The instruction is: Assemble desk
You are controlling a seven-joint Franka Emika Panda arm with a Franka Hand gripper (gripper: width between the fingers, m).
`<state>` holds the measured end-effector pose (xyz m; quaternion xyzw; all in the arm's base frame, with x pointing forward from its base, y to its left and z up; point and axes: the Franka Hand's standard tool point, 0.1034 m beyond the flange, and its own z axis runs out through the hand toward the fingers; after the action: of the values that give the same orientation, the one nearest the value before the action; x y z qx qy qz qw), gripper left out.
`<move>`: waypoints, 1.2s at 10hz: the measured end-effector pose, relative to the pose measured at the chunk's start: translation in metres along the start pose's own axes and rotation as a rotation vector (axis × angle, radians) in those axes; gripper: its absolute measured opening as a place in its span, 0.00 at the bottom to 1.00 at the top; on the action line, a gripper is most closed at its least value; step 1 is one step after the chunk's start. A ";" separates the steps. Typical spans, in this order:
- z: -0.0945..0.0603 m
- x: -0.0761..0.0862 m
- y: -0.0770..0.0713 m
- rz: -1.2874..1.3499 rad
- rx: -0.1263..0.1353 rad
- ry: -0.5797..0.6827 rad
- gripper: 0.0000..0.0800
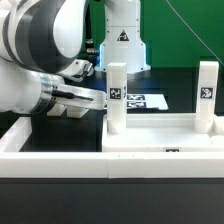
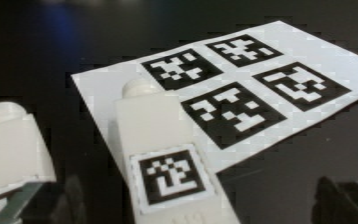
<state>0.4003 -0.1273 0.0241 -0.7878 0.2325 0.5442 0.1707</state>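
The desk is partly built. Its tabletop (image 1: 165,135) lies flat on the black table (image 1: 60,205), just behind the low white border wall (image 1: 90,162), and two leg posts stand upright on it: the near post (image 1: 116,97) at the end toward the exterior view's left, and the far post (image 1: 207,95) at the other end. Two more legs lie loose on the table by the gripper. The gripper (image 1: 93,99) reaches in level from the exterior view's left with its fingers (image 2: 11,150) spread wide and nothing held between them. In the wrist view a loose leg lies in the gap between them, with the marker board (image 2: 229,85) on the table beyond it. Whether a finger is touching the leg cannot be told. The step in hand looks like work on this loose leg, probably gripping it to pick it up. The next move would call for the fingers to close squarely on the leg's flat sides, then lift it off the table.
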 end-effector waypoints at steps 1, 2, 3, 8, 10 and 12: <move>0.000 0.000 0.000 0.000 0.000 0.000 0.81; 0.000 0.000 0.000 0.000 0.000 0.000 0.81; -0.002 -0.006 -0.002 -0.005 0.003 -0.012 0.81; -0.006 -0.011 -0.013 -0.103 -0.005 0.003 0.81; -0.006 -0.011 -0.013 -0.129 -0.005 0.002 0.81; -0.009 -0.010 -0.018 -0.218 -0.014 0.000 0.81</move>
<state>0.4143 -0.1156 0.0371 -0.8096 0.1419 0.5238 0.2234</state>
